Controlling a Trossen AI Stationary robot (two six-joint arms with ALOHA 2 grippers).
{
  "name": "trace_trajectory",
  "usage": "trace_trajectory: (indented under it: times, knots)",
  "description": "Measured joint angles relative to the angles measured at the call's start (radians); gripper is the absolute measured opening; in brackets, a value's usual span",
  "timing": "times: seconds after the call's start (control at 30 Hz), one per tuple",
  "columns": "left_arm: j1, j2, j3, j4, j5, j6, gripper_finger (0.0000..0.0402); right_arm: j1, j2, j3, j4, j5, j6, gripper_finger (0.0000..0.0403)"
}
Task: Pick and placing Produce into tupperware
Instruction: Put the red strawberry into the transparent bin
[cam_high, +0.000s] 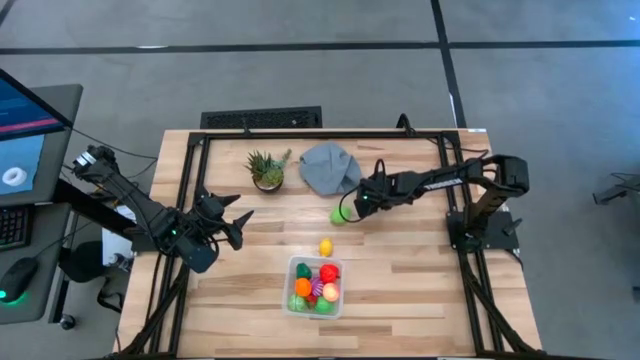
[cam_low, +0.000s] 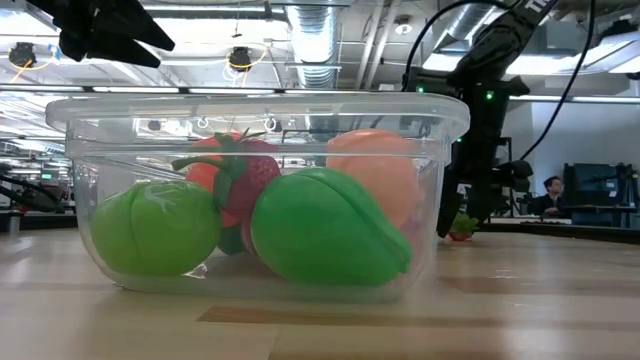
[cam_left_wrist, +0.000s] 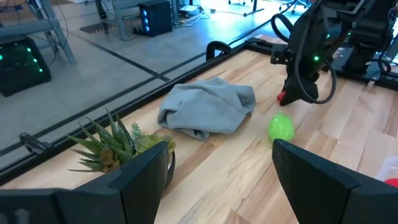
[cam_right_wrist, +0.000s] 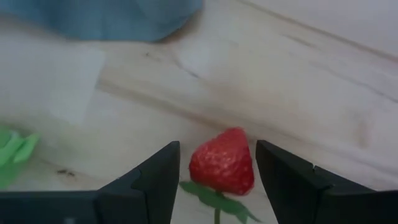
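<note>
One strawberry (cam_right_wrist: 222, 163) half-hidden between right tool (cam_right_wrist: 217, 180) fingers

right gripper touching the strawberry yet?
Apart. The right wrist view shows the strawberry between the right gripper's open fingers, with wood visible on both sides.

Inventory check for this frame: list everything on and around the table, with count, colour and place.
tupperware: one, clear, near edge of the table, centre.
produce inside it: several pieces, green, red, orange, pink; exact count unclear.
yellow fruit: one, on the wood just beyond the tupperware.
green fruit: one, beside the right pincer.
strawberry: one, red, on the table between the right pincer's fingers, not yet gripped.
grey cloth: one, crumpled, far side.
potted plant: one, spiky green, left of the cloth.
person: one, seated in the background.
left pincer: open, waiting left of the tupperware.
right pincer: open, low over the strawberry.
</note>
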Motion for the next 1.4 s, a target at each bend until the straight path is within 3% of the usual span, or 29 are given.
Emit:
trace_trajectory:
  times: [0.43, 0.73, 1.07, 1.4]
  knots:
    - [0.0, 0.0, 0.0, 0.0, -0.001, 0.0, 0.0279, 0.0, 0.0, 0.0, 0.006, 0.007, -0.016, 0.0166]
    - [0.0, 0.0, 0.0, 0.0, -0.001, -0.004, 0.0279, 0.0, 0.0, 0.0, 0.005, -0.013, -0.018, 0.0191]
    - [0.0, 0.0, 0.0, 0.0, 0.0, -0.005, 0.0279, 0.0, -0.001, 0.0, 0.003, -0.039, -0.017, 0.0175]
    - [0.0, 0.0, 0.0, 0.001, 0.001, -0.005, 0.0279, 0.002, 0.0, 0.0, 0.003, -0.064, -0.017, 0.0219]
